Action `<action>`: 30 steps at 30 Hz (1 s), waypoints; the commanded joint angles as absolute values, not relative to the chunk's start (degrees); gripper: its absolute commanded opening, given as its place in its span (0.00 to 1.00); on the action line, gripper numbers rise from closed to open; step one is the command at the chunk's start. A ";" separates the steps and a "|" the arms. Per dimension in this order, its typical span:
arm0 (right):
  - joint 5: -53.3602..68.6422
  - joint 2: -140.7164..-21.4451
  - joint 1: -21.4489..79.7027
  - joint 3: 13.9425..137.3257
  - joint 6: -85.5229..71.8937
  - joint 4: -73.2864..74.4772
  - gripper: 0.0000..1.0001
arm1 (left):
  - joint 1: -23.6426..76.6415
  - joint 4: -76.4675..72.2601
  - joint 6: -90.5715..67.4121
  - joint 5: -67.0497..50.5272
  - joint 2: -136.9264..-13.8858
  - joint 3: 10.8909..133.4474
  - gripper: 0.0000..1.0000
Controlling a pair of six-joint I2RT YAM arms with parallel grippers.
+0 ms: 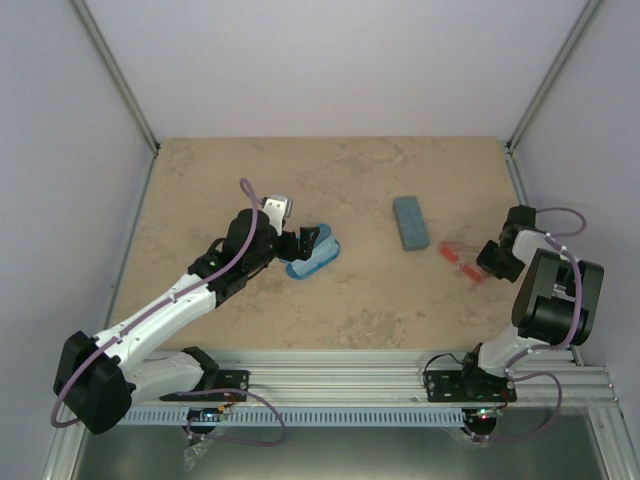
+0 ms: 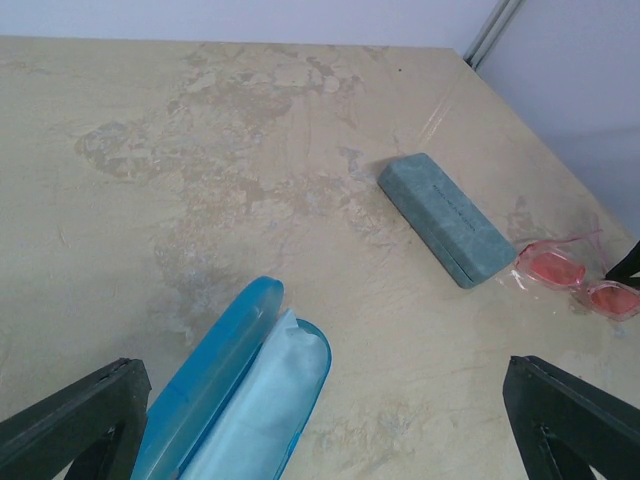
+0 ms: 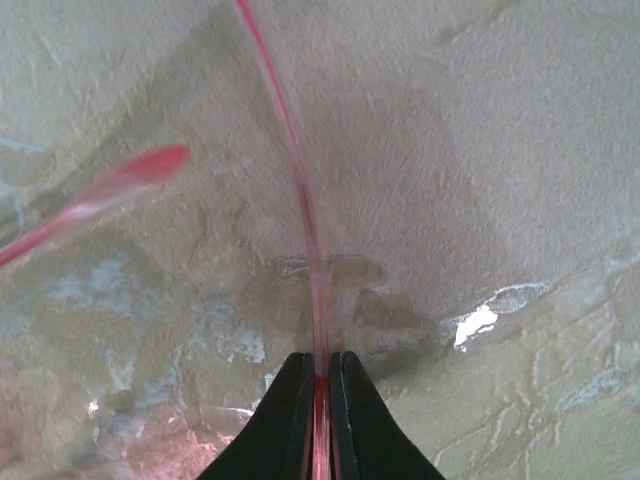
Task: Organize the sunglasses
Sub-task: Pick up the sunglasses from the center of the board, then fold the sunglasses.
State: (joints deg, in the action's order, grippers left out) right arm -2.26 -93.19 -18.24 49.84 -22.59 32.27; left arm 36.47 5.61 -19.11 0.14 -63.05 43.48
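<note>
The red-orange translucent sunglasses lie at the table's right side and also show in the left wrist view. My right gripper is shut on one thin red temple arm, pinched between its black fingertips; the other arm lies at the left. My left gripper is open, its fingers spread wide over the open glossy blue oval case, which holds a light blue cloth. The wire-framed sunglasses are out of view.
A closed grey-blue rectangular case lies right of centre, also in the left wrist view. Metal frame posts stand at the back corners. The aluminium base rail runs along the near edge.
</note>
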 commanded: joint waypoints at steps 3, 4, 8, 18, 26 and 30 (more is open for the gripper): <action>-1.21 -93.65 -16.22 50.35 -21.96 32.51 0.00 | 36.21 6.18 -19.86 0.70 -62.80 43.85 1.00; -1.23 -93.14 -15.56 50.48 -21.89 32.29 0.01 | 36.21 6.19 -19.93 0.63 -62.84 43.99 0.99; -1.66 -88.38 -11.94 50.95 -21.92 31.39 0.00 | 36.21 6.52 -20.58 0.53 -63.08 45.16 0.99; 2.47 -69.21 -0.44 53.11 -16.97 24.07 0.01 | 36.22 7.61 -22.91 -3.34 -64.33 52.39 0.99; 20.21 -57.75 5.84 54.25 -12.74 10.34 0.00 | 35.97 10.17 -27.40 -14.65 -68.22 63.38 0.99; 30.76 -54.20 6.67 53.19 -7.86 1.75 0.01 | 34.77 16.39 -31.90 -19.53 -73.32 70.53 0.94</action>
